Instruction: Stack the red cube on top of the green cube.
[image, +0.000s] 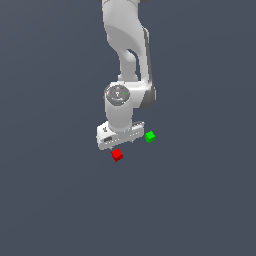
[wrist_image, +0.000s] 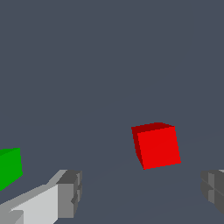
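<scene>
The red cube (image: 117, 155) lies on the dark grey floor, just in front of my white gripper (image: 121, 144) in the exterior view. The green cube (image: 150, 136) lies on the floor a short way off, toward the exterior view's right of the gripper, apart from the red cube. In the wrist view the red cube (wrist_image: 156, 145) sits a little beyond the gap between my two grey fingertips (wrist_image: 70, 192), touched by neither. The green cube (wrist_image: 9, 166) is cut off by that picture's edge. My gripper (wrist_image: 142, 192) is open and empty.
The white arm (image: 127, 45) rises behind the gripper toward the top of the exterior view. The floor (image: 200, 200) is a plain dark grey surface with nothing else on it in view.
</scene>
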